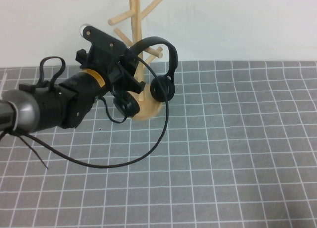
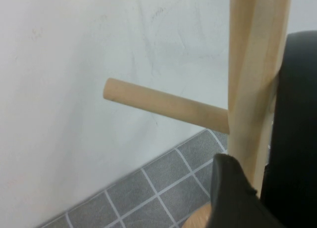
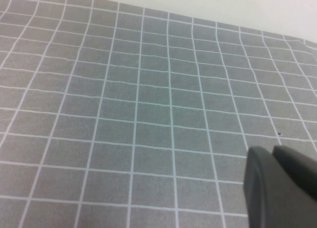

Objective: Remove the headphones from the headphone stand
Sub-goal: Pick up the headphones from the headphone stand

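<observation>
Hanging: one headphones (image 1: 161,65) on one headphone stand (image 1: 132,27) | left gripper (image 1: 130,69) at its 9 o'clock, grip unclear | right gripper (image 3: 280,188) over mat (image 3: 148,114), unclear

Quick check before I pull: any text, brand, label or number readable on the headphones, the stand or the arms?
No readable text in any view.
headphones: plain black, no brand visible.
headphone stand: bare wood, no label.
left hand: at the headband beside the stand's pole, no markings legible; yellow ring on its wrist carries no readable text.
right hand: over the bare grid mat, no markings.
</observation>
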